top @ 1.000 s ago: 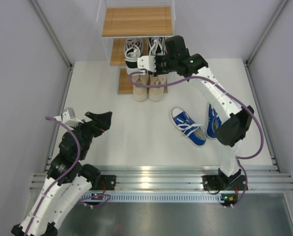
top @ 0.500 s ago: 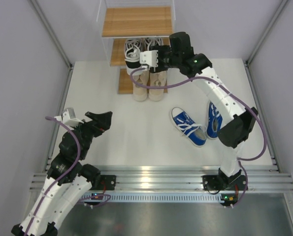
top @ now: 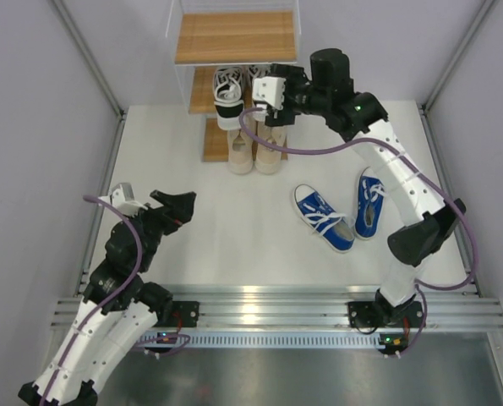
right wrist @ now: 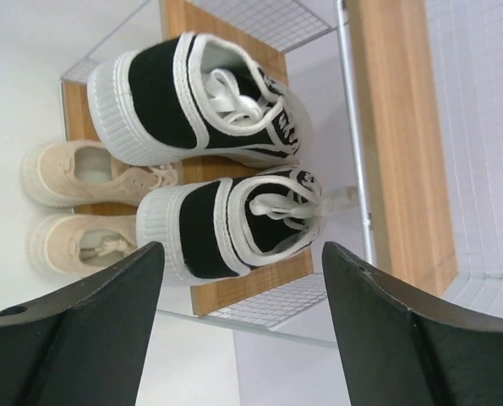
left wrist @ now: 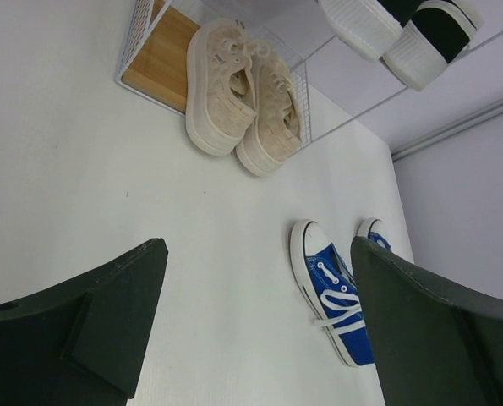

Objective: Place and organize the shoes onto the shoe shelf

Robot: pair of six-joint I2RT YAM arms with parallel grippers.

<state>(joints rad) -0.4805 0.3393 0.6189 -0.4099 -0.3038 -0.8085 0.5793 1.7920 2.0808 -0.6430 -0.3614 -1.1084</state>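
At five o'clock from the shoe shelf (top: 234,38), the blue shoes (top: 323,218) lie on the surface (top: 234,228). They are probably light, soft canvas, so pinch the heel collar. The left gripper (left wrist: 258,245) and right gripper (right wrist: 241,249) both gape empty.

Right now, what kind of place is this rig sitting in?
Probably a lab test cell, not a home: a bare white table boxed in by plain grey panels, arm bases bolted to an aluminium rail, and a staged shoe shelf.

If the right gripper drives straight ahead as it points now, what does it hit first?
The right gripper would most likely meet the heel of the black-and-white shoe framed between its open jaws, on the shoe shelf; the gap to it is unclear.
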